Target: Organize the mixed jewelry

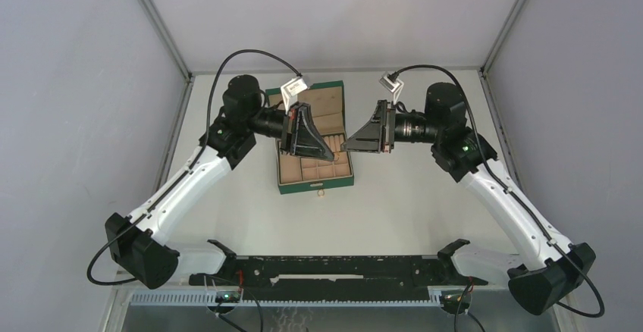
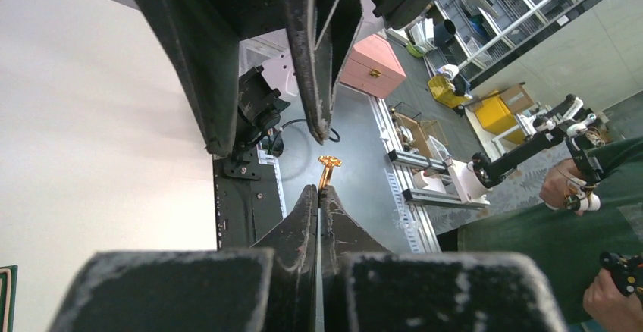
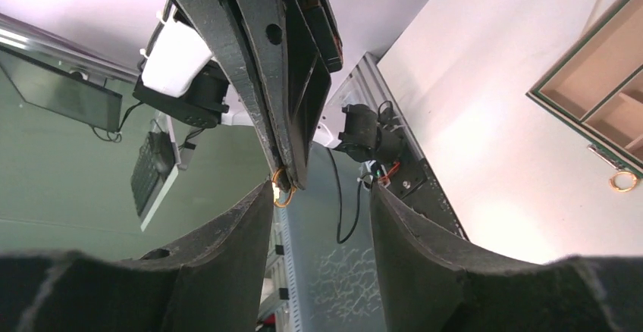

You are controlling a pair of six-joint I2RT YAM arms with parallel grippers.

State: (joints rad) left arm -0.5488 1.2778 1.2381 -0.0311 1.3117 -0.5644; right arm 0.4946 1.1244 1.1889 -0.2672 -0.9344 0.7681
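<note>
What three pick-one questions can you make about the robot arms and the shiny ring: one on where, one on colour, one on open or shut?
1. What colour is the jewelry box outside? A. red B. dark green C. blue
2. Where is the gold ring? A. in the box B. on the table C. pinched by the left gripper
3. How is the right gripper? A. open B. shut on the ring C. shut on a chain
Answers: B, its rim is dark green; C, the shut tips clamp it; A, its fingers stand wide apart.
</note>
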